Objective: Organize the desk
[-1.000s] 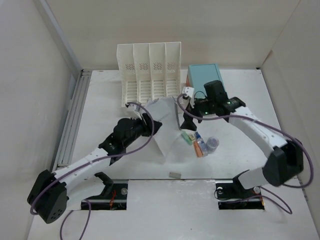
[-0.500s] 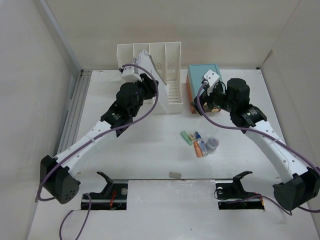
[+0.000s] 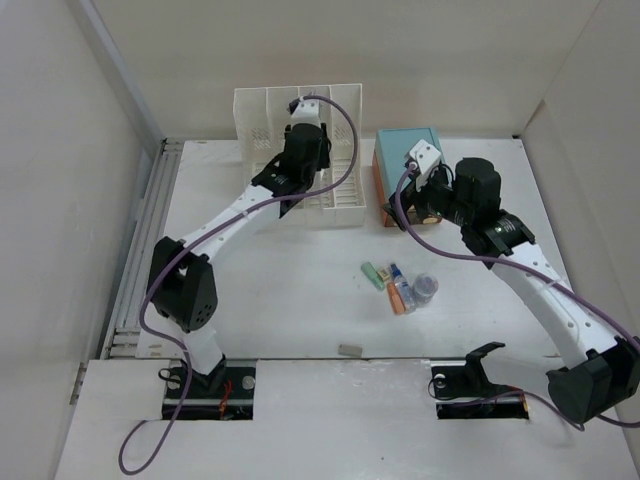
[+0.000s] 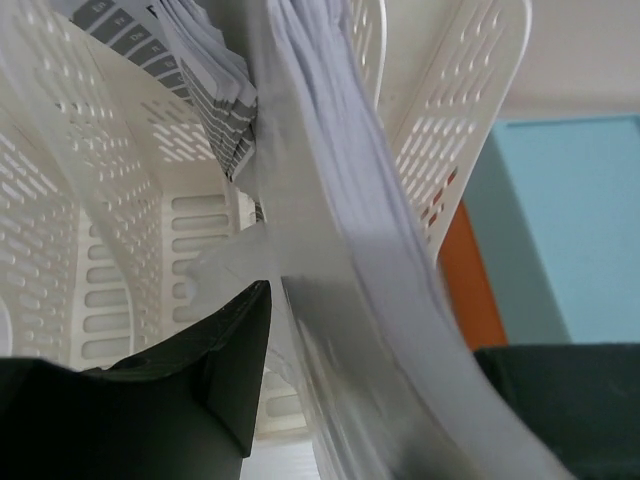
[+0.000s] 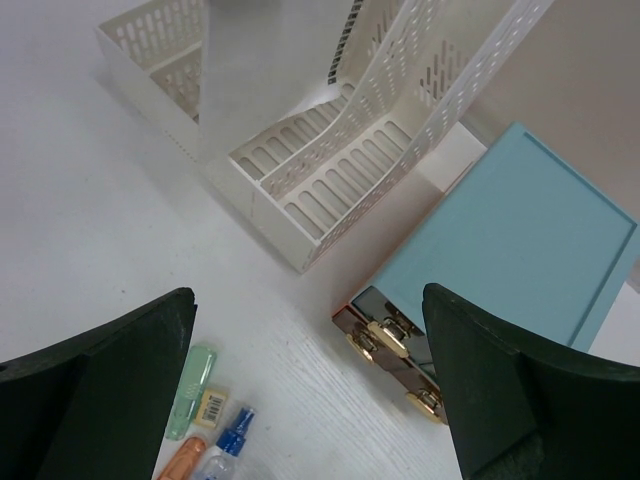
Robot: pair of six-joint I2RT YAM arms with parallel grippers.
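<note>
The white desk (image 3: 300, 310) carries a white slotted file rack (image 3: 335, 200) at the back. My left gripper (image 3: 303, 118) reaches into the rack. In the left wrist view a bowed sheaf of papers (image 4: 340, 200) stands in a rack (image 4: 470, 90) slot, gripped between my fingers (image 4: 215, 370). More of its pages show to the left. My right gripper (image 3: 408, 205) hovers open and empty in front of the teal-topped drawer box (image 3: 408, 152). In its wrist view the rack, the drawer box and small items show.
Small items lie mid-desk: a green tube (image 3: 373, 273) (image 5: 190, 390), a blue-capped spray bottle (image 3: 397, 276) (image 5: 232, 432), an orange piece (image 3: 401, 299) and a clear round piece (image 3: 427, 287). A small grey block (image 3: 350, 350) lies near the front. The drawer box (image 5: 520, 230) shows gold handles (image 5: 385, 335).
My left arm swung the papers from mid-desk up and back into the rack slot, its jaws still closed on them. My right arm rose beside the teal box, then held still.
</note>
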